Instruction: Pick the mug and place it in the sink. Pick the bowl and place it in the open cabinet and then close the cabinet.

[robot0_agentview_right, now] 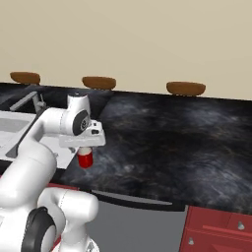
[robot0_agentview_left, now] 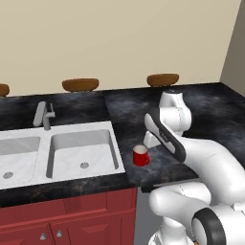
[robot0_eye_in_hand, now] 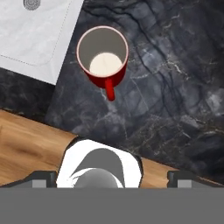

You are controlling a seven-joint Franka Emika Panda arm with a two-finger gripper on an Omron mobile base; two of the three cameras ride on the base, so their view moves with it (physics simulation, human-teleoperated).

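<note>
The end effector (robot0_eye_in_hand: 112, 178) stands fully wide, holding nothing. It hangs above the red mug (robot0_eye_in_hand: 103, 59), which sits upright on the dark worktop (robot0_eye_in_hand: 175, 87) beside the sink (robot0_eye_in_hand: 35, 30).

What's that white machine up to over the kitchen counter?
A white robot arm is hanging its claw above a small red mug that stands upright on the dark counter, just right of the sink. The claw is open and has not touched the mug yet. The mug is empty, and the sink basins hold nothing. It looks set to reach down for the mug.
</note>
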